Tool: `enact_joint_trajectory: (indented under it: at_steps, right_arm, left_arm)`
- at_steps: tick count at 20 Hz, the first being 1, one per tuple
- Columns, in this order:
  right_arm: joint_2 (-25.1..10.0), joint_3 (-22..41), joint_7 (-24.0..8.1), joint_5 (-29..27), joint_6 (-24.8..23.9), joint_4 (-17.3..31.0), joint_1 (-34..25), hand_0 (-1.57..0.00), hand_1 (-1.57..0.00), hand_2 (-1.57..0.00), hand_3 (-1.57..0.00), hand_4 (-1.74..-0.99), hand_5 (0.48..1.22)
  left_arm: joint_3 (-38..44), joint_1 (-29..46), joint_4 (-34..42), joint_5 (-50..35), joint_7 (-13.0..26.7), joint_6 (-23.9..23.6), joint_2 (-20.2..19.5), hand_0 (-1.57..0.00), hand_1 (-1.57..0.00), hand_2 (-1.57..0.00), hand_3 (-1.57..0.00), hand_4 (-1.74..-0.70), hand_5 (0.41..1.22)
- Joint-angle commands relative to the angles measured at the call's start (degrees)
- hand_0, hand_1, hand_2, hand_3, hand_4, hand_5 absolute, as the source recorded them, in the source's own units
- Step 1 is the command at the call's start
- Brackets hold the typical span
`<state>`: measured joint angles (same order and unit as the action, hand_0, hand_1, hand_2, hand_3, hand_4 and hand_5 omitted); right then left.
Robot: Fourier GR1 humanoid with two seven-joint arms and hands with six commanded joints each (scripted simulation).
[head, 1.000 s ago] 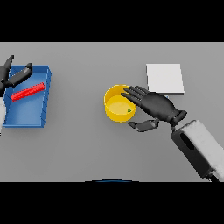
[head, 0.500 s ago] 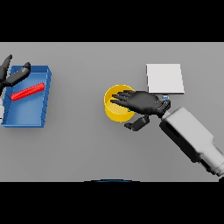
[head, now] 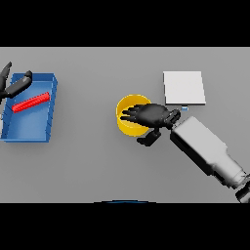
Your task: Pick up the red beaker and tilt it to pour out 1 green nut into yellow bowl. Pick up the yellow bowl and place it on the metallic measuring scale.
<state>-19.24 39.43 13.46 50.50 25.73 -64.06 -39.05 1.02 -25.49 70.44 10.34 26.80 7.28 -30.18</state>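
The yellow bowl stands at the table's middle. My right hand lies over its right half, open, with straight fingers reaching across the inside and the thumb outside the near rim. The hand hides whatever is in the bowl. The metallic scale, a flat pale square, lies just behind and to the right of the bowl. The red beaker lies on its side in a blue tray at the far left. My left hand hovers open at the tray's far left corner, apart from the beaker.
The blue tray has raised walls and holds only the red beaker. My right forearm stretches from the lower right toward the bowl, passing just in front of the scale.
My right hand has slid left from the bowl's right rim until it covers the bowl's inside, and the forearm has come further in. The left hand has stayed put.
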Motion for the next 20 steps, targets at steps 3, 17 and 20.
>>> enact_joint_trajectory:
  at_steps: [3, 17, 20]
  right_arm:
    - [0.05, 0.04, -1.19, 0.65, -0.43, 1.04, -0.43, -0.05, -0.06, -0.09, -0.13, -1.261, 0.809]
    - [-2.01, 0.11, -0.29, -2.22, 2.46, -2.96, -0.19, -1.49, -1.49, -1.36, -1.2, -1.714, 1.203]
    - [-3.0, -1.14, -0.98, -3.17, 3.85, -4.63, -1.17, -1.53, -1.53, -1.44, -1.17, -1.727, 1.212]
  left_arm:
    - [0.43, -0.34, -0.59, -0.31, -0.9, 0.19, -0.26, 0.0, 0.0, 0.0, 0.0, -0.79, 0.712]
    - [-0.05, -1.14, -1.63, -0.08, -1.64, 0.59, 0.09, 0.0, 0.0, 0.0, 0.0, -0.79, 0.704]
    - [-0.16, -0.58, -1.15, 0.25, -1.92, 0.55, -0.36, 0.0, 0.0, 0.0, 0.0, -0.77, 0.706]
